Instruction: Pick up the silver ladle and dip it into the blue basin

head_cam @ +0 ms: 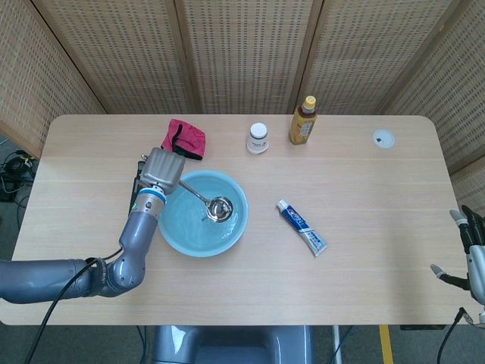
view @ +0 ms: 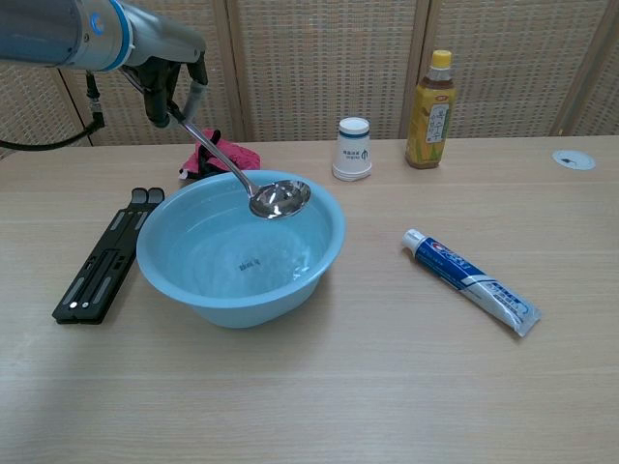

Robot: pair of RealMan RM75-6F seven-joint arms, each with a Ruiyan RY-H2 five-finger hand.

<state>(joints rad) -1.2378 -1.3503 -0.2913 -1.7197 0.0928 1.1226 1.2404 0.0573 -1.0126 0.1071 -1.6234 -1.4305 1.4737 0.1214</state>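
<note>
The robot's left hand (view: 166, 89) held the silver ladle (view: 253, 186) by its handle, fingers (view: 193, 92) clamped around it, the bowl of the ladle raised above the water in the blue basin (view: 232, 300) on the tabletop (view: 387, 387). The right hand (head_cam: 471, 254) hung at the tabletop's far right edge, its fingers apart and holding nothing. A black folding stand (view: 102, 256) lay just left of the basin, a pink cloth (head_cam: 186, 139) behind it. A toothpaste tube (view: 471, 281) lay to the right, with a white bottle (view: 353, 149) and a yellow-capped drink bottle (view: 430, 97) standing near the back.
</note>
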